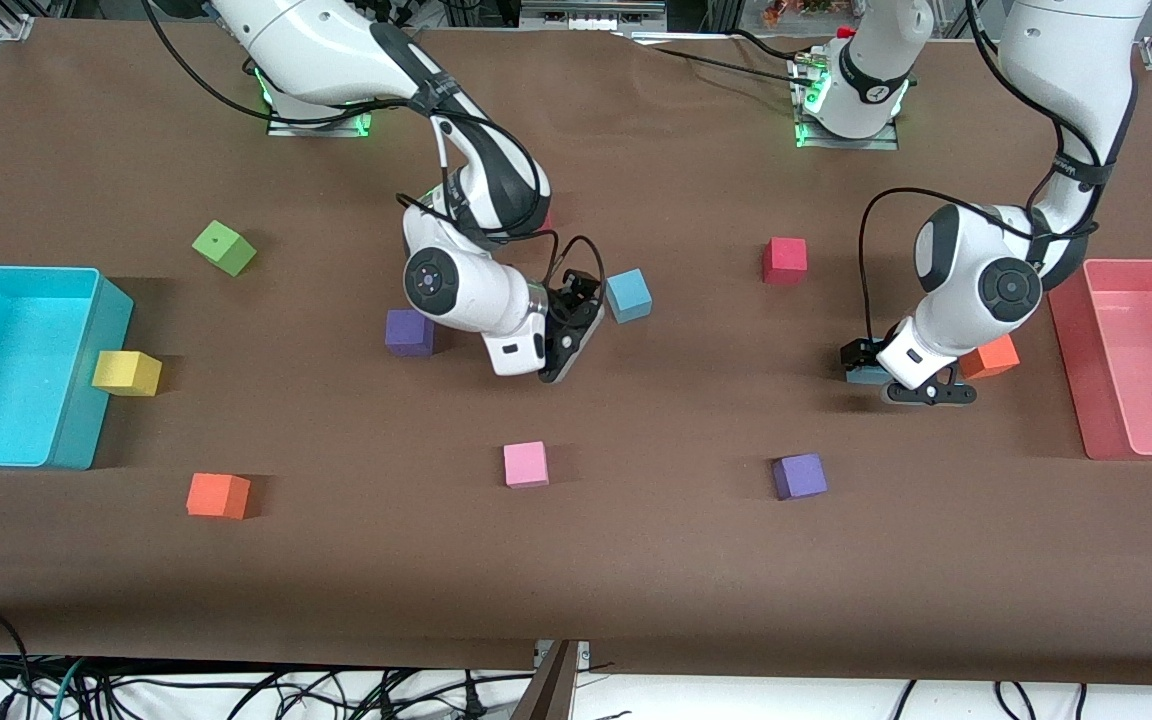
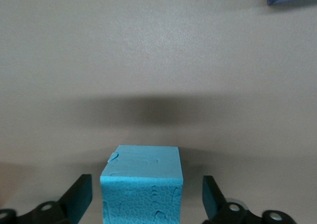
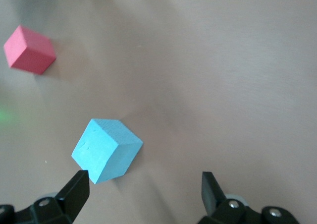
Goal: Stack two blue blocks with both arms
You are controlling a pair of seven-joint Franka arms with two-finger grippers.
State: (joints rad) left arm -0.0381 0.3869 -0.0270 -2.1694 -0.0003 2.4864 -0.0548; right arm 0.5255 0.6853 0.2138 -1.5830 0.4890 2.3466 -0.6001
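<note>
One blue block [image 1: 628, 295] lies near the table's middle, and in the right wrist view this blue block [image 3: 106, 154] sits just off one fingertip. My right gripper [image 1: 561, 362] [image 3: 143, 190] hovers beside it, open and empty. The other blue block [image 1: 865, 376] rests on the table toward the left arm's end, mostly hidden under the left hand. In the left wrist view that blue block [image 2: 142, 182] stands between the fingers with a gap on each side. My left gripper [image 1: 904, 388] [image 2: 146, 199] is low around it and open.
An orange block [image 1: 988, 358] lies right beside the left hand, next to the pink bin [image 1: 1136, 440]. A purple block [image 1: 409, 332] sits by the right arm. Red [image 1: 784, 260], purple [image 1: 799, 476], pink [image 1: 525, 464], orange [image 1: 218, 495], yellow [image 1: 127, 373] and green [image 1: 224, 247] blocks are scattered; a teal bin [image 1: 76, 440] stands at the right arm's end.
</note>
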